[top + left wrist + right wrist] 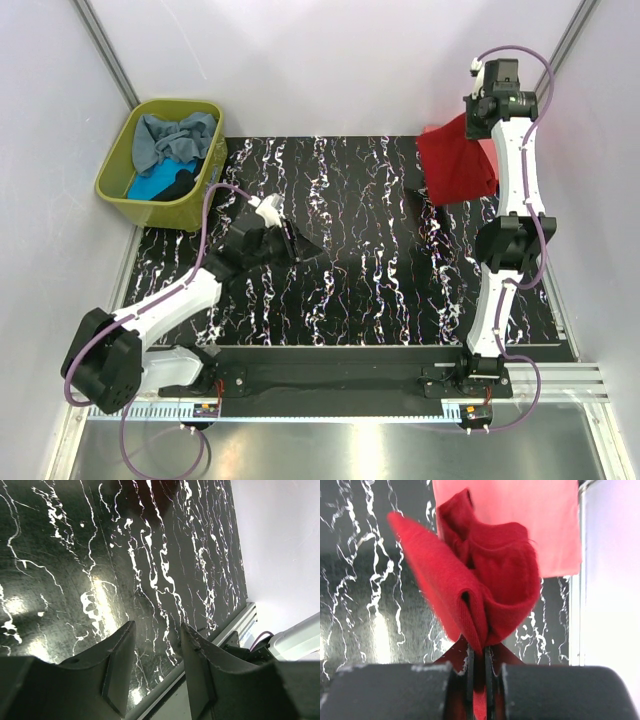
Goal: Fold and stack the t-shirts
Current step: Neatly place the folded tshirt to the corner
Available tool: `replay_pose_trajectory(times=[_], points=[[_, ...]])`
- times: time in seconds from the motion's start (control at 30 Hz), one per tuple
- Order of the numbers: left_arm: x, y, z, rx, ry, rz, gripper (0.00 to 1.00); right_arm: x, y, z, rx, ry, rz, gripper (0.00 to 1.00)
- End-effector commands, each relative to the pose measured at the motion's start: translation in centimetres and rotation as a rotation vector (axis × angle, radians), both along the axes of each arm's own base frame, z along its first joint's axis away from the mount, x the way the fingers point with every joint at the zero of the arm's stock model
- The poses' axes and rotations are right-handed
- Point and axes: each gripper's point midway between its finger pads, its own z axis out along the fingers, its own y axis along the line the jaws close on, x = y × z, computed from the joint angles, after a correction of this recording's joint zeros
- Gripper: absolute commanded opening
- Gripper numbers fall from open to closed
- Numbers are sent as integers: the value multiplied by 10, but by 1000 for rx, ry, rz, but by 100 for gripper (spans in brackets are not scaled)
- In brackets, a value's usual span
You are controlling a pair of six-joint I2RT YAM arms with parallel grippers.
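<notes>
Left gripper (298, 244) hung over bare table (350, 290) left of centre with its jaws standing apart and nothing between them. Its arm reached low and forward from the near-left base, elbow bent and wrist tilted down toward the marbled top. Behind it, in the far-left corner, the olive-green basket (115, 165) held the unfolded shirts: a grey-blue one (175, 135) on top, a turquoise one (150, 186) and a black one (182, 184) beneath. Far to the right, the right gripper (479, 655) was pinched tight on a bunched fold of the dark red t-shirt (455, 160), which hung from it above the far-right part of the table. The coral-pink t-shirt (520, 515) lay flat directly below and behind that hanging cloth. The step in hand looked like setting the red shirt onto the coral one to build the stack. To do it well, the hanging edge should probably land square on the coral shirt first. The rest would then be laid down slowly so that the fold does not fall open, with the pinch released only once the cloth rests. The right arm stood stretched along the right edge, its wrist raised high near the far corner.
</notes>
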Motion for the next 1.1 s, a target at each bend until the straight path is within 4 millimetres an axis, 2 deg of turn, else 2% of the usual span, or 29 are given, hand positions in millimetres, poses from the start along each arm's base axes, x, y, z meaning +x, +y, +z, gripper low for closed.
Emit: replay_pose_trajectory(times=[0.0, 0.2, 0.3, 0.57, 0.8, 1.07], points=[[2, 1, 12, -21, -62, -41, 45, 9, -3, 35, -43, -103, 5, 0], [-6, -2, 7, -54, -32, -72, 46, 7, -5, 51, -57, -138, 5, 0], [-9, -4, 3, -84, 9, -101, 50, 5, -2, 61, -50, -163, 16, 0], [-8, -5, 3, -118, 26, -155, 51, 2, 13, 84, -12, -221, 65, 0], [-6, -9, 4, -144, 36, -170, 51, 15, 26, 74, 18, -222, 150, 0], [-4, -8, -4, -146, 64, -165, 51, 38, 28, 66, 4, -253, 186, 0]])
